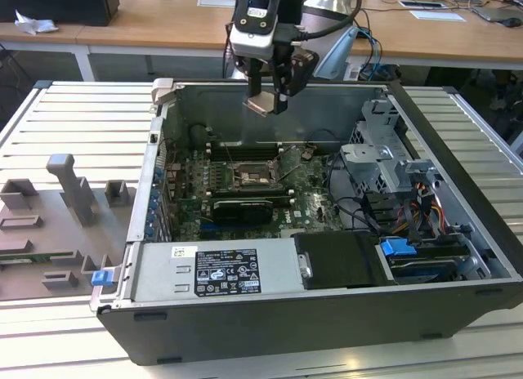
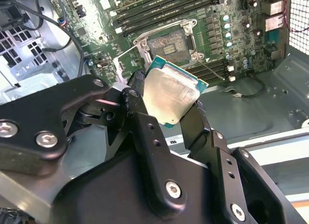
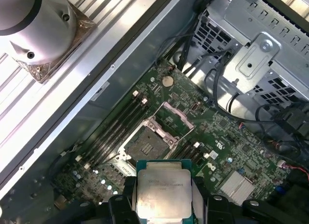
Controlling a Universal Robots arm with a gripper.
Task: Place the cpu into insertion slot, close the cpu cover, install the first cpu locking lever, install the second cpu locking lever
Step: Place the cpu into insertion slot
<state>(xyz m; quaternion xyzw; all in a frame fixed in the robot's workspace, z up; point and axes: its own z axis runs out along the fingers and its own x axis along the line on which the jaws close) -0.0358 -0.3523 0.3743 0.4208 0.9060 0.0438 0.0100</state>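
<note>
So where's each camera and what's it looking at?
Exterior view: off the arm, looks down into the open computer case; gripper holds the cpu.
Second wrist view: on the arm, looks past the gripper's fingers at the motherboard.
First wrist view: on the arm, looks over gripper and cpu at the insertion slot.
Both wrist views share cpu and insertion slot.

Bright, even room light from above falls on the ribbed table [image 1: 73,109] in the exterior view, with a cool bluish cast; the inside of the computer case [image 1: 270,330] lies in shade. In the second wrist view glare bleaches one corner of the motherboard [image 2: 241,21], and the cpu [image 2: 170,94] carries a soft sheen. The first wrist view is dimmer, the board dark, the arm's pale joint [image 3: 34,21] bright
</note>
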